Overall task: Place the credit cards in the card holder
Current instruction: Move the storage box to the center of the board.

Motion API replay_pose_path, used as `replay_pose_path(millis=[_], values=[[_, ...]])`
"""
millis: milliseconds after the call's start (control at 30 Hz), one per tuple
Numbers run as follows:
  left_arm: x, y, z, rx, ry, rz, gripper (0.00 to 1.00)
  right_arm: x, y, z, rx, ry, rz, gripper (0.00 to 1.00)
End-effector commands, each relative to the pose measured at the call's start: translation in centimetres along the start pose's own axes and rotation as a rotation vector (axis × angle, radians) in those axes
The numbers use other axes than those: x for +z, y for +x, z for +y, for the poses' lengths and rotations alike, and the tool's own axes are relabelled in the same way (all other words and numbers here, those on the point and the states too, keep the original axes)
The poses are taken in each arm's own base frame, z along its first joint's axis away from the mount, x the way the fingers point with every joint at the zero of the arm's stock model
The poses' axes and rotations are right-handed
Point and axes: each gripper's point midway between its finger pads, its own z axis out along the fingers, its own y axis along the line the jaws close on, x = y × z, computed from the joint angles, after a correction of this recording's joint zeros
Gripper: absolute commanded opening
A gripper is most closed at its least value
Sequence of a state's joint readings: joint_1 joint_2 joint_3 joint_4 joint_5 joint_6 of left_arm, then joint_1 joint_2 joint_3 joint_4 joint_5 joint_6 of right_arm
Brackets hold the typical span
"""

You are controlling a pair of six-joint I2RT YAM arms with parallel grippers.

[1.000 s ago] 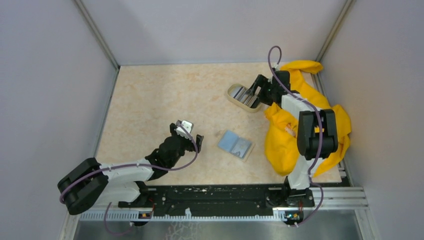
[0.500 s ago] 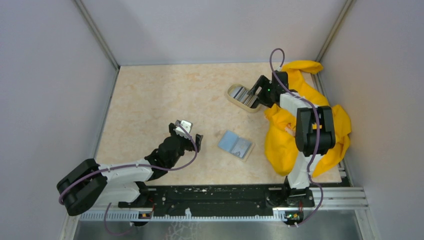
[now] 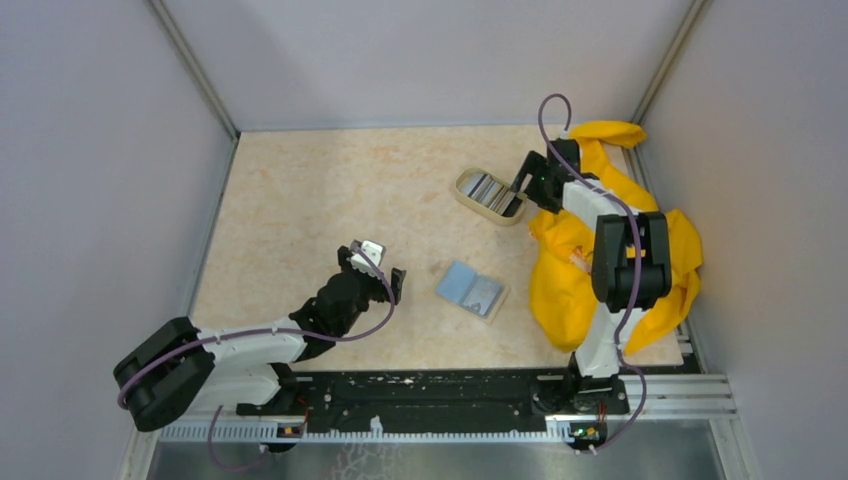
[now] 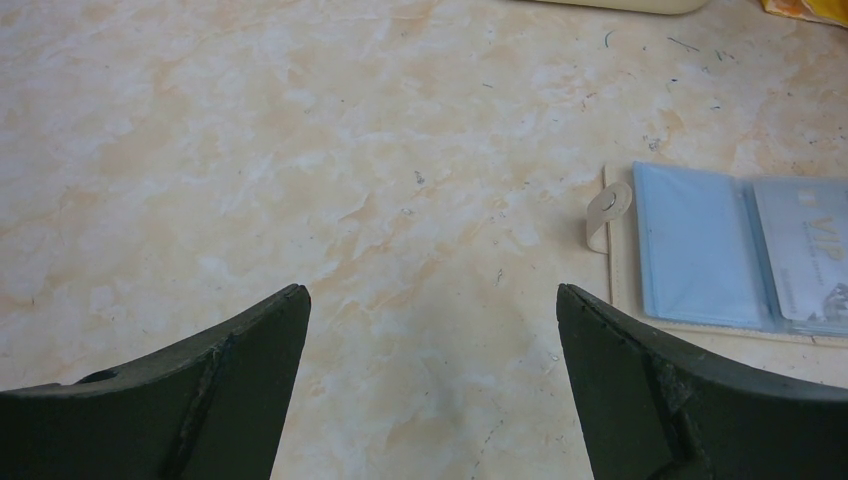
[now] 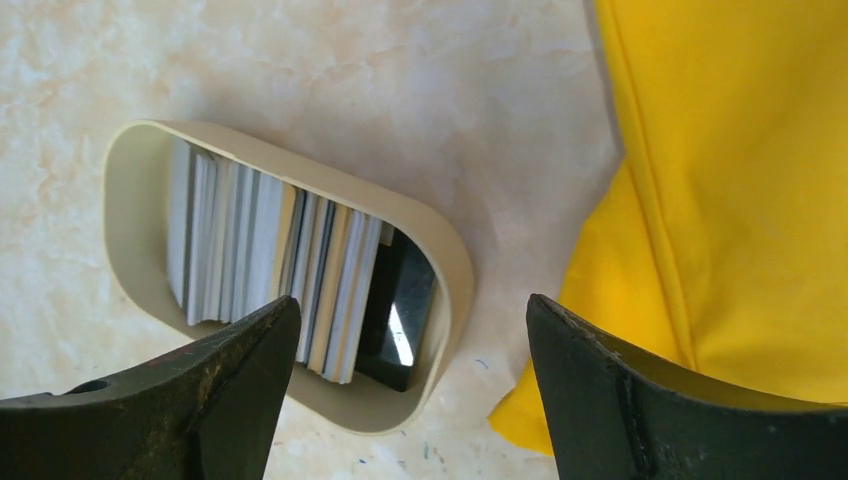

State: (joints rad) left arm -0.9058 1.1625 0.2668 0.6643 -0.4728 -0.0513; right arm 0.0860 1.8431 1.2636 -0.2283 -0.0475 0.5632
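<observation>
Beige dish (image 5: 460,285) holding credit cards (image 5: 270,260) on edge, just ahead of right gripper (image 5: 412,305), jaws apart, empty. Tan card holder (image 4: 700,250) unfolded ahead-right of left gripper (image 4: 430,290), jaws wide apart, empty.

table (image 3: 300,200): beige, marbled with cream and orange veins, a few dark specks
holder (image 4: 700,250): tan rim, light blue sleeves inside
snap (image 4: 608,203): whitish, on a tan tab
sleeved card (image 4: 810,250): grey, with pale VIP letters
cards (image 5: 270,260): white, grey and cream edges, striped as a stack; one glossy black at the end
dish (image 5: 455,260): plain beige
cloth (image 5: 740,180): bright yellow, no pattern
left gripper (image 4: 430,290): dull black
right gripper (image 5: 412,300): dull black
arms (image 3: 250,350): white links, black joints
cables (image 3: 541,115): purple
walls (image 3: 100,150): pale grey
rail (image 3: 430,395): black
</observation>
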Motion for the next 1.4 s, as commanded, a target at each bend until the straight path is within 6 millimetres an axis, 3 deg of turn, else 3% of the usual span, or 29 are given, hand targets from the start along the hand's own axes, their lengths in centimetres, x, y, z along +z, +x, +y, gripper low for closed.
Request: replay_pose_path(millis=[0,67,133,233,433,600,767,1000,1233,1367], values=[[0.3,-0.5,0.2,0.007,-0.014,-0.007,0.99,-0.1,-1.8,-1.2,-0.04,0.045,-0.035,0.82],[0.3,-0.4,0.2,0.008,-0.014,-0.005,0.98,-0.4,-2.2,-0.7,-0.065,0.017,-0.048,0.82],[0.3,-0.4,0.2,0.008,-0.014,-0.005,0.98,-1.4,-2.6,1.1,-0.112,-0.081,-0.068,0.79],[0.3,-0.4,0.2,0.007,-0.014,-0.006,0.99,-2.6,-3.5,2.0,-0.166,-0.129,-0.108,0.71],[0.3,-0.4,0.1,0.009,-0.012,-0.003,0.98,-0.8,-2.4,-1.3,-0.229,0.015,-0.062,0.6],[0.3,-0.4,0.1,0.007,-0.012,-0.005,0.98,0.7,-1.6,-2.9,-0.272,0.077,-0.027,0.55],[0.3,-0.3,0.1,0.01,-0.011,-0.003,0.98,1.2,-1.0,-2.6,-0.338,0.062,-0.004,0.48],[0.3,-0.4,0.1,0.008,-0.011,-0.005,0.98,0.6,-1.9,-2.4,-0.489,0.066,-0.003,0.35],[0.3,-0.3,0.1,0.011,-0.008,-0.003,0.99,0.1,-2.0,-2.9,-0.65,0.065,0.04,0.17],[0.3,-0.4,0.1,0.011,-0.008,-0.003,0.98,-0.1,-1.4,-2.5,-0.721,0.006,0.076,0.14]])
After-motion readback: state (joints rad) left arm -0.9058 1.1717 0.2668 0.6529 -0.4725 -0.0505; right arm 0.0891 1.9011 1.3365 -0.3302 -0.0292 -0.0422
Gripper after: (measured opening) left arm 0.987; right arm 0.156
